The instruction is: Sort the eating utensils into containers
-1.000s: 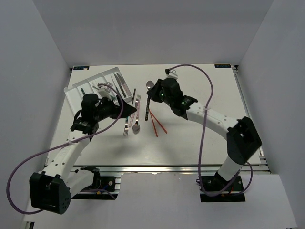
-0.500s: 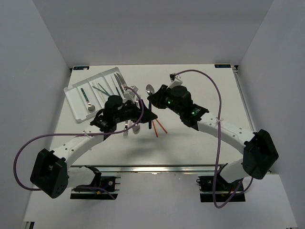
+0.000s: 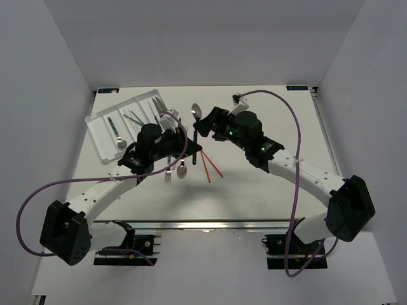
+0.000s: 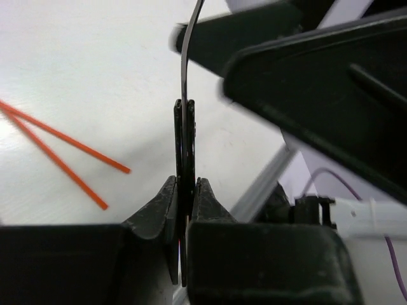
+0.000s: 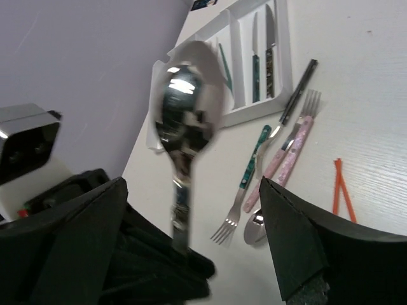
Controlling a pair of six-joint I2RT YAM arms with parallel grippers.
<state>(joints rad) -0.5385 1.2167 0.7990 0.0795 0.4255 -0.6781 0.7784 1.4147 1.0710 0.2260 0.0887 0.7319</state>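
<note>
Spoon (image 3: 196,112) with a black handle, bowl up, held in mid-air off the right-hand end of the white tray (image 3: 94,130). Who has it? — Desk

Left gripper (image 4: 185,190), jaws pinched shut low on the thin handle. Right gripper (image 5: 192,190) flanks the bowl with its jaws spread wide, touching nothing that I can see. — Photographer

So the carry to the tray falls to the left arm. What makes it go well? — Desk

My read: the right arm backs off first, away from the tray, so the bowl clears its fingers. The pinch is on the narrow black handle with the heavy end above it, so the spoon may swivel. A slow swing suits. Over the tray, the handle wants lining up with the long compartments, then lowering close to the floor before the jaws part. — Photographer

Which compartment? — Desk

The one at the tray's left edge appears to hold a teal-handled spoon (image 3: 116,131), which looks the match. Forks (image 3: 168,173) and orange chopsticks (image 3: 210,166) lie on the tabletop right of the tray, so height matters. — Photographer
</note>
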